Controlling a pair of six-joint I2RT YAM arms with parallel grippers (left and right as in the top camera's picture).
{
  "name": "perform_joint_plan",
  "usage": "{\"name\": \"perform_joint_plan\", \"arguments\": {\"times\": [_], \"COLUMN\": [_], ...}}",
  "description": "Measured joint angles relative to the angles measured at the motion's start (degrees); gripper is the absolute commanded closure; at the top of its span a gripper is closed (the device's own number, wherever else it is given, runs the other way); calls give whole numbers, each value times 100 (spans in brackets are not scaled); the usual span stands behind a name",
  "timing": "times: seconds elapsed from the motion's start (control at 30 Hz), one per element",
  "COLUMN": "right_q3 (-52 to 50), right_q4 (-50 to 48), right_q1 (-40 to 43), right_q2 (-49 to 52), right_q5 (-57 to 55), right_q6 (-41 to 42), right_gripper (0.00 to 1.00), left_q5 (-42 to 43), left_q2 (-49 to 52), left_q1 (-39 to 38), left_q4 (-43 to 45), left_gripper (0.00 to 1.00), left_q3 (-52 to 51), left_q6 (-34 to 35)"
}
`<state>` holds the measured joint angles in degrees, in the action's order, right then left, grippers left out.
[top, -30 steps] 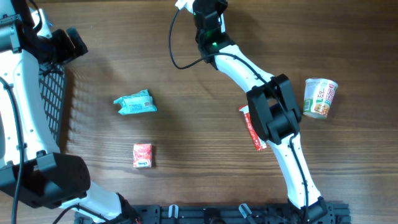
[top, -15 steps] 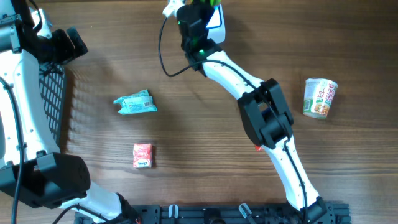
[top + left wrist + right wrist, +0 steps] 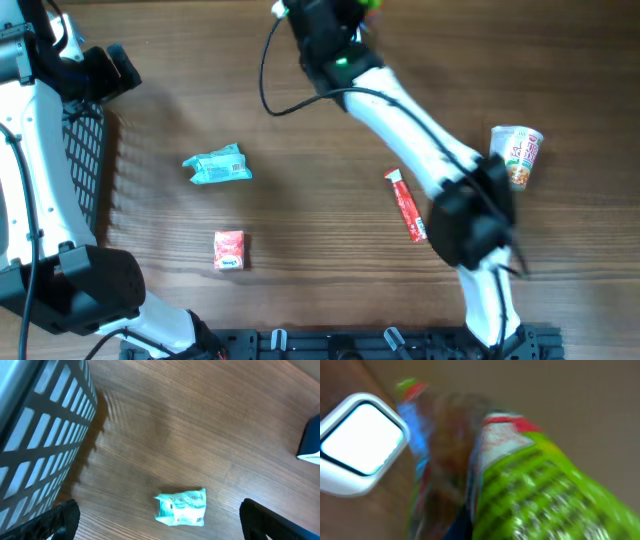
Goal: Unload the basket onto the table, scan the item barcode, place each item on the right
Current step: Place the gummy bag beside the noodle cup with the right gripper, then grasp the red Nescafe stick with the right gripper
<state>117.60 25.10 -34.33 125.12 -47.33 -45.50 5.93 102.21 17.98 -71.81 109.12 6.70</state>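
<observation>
wood-grain brown tabletop [image 3: 300, 290] fills the overhead view, and we take the black wire basket [image 3: 88, 150] at its left side as our mark. the left gripper [image 3: 112, 72] hangs just beyond the basket's far end, claw spread wide, holding nothing. just right of the basket lies a crumpled teal plastic pouch [image 3: 218, 166], and nearer us than that a small red cardboard box [image 3: 229, 250]. well right of the basket lie a slim red stick sachet [image 3: 406, 205] and, farther still, a white paper noodle cup [image 3: 515, 155] on its side. the right gripper [image 3: 345, 12] is at the table's back edge, far right of the basket, a sliver of crinkled green plastic packet [image 3: 370, 3] showing beside it.

from the left wrist we see the basket [image 3: 45, 435] at upper left and the teal plastic pouch [image 3: 181, 507] right of it, between the spread fingertips [image 3: 65, 520], touching neither.

from the right wrist all is blurred: the green plastic packet [image 3: 535, 485] fills the frame, the claw pressed together on it, with a white rounded-square scanner [image 3: 360, 442] just beside it.
</observation>
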Motion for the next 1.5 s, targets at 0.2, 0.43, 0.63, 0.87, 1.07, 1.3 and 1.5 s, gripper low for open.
{"name": "perform_joint_plan", "arguments": {"times": [0.2, 0.43, 0.63, 0.87, 1.07, 1.3, 1.5], "right_q3": [-219, -2549, -2098, -1338, -3685, -5442, -5923], "right_q4": [5075, 4513, 4747, 6122, 4837, 3536, 1694], "right_q1": [1156, 2706, 2986, 2343, 2203, 2159, 1023], "right_q2": [-1123, -990, -1003, -1547, -1552, -1589, -1746], "right_q5": [2889, 3523, 3285, 4940, 5250, 5381, 7722], "right_q6": [3692, 4830, 4892, 4874, 5519, 5963, 6935], "right_gripper": [96, 3, 9, 96, 96, 96, 81], "left_q5": [0, -2, -2, -2, -9, -2, -2], "left_q2": [2, 2, 2, 2, 2, 2, 2], "left_q1": [0, 0, 0, 0, 0, 0, 0], "left_q4": [0, -2, 2, 2, -2, -2, 0], "left_gripper": [0, 0, 0, 0, 0, 0, 0], "left_q3": [-2, -2, -2, -2, -2, -2, -2], "left_q6": [0, 0, 0, 0, 0, 0, 0]}}
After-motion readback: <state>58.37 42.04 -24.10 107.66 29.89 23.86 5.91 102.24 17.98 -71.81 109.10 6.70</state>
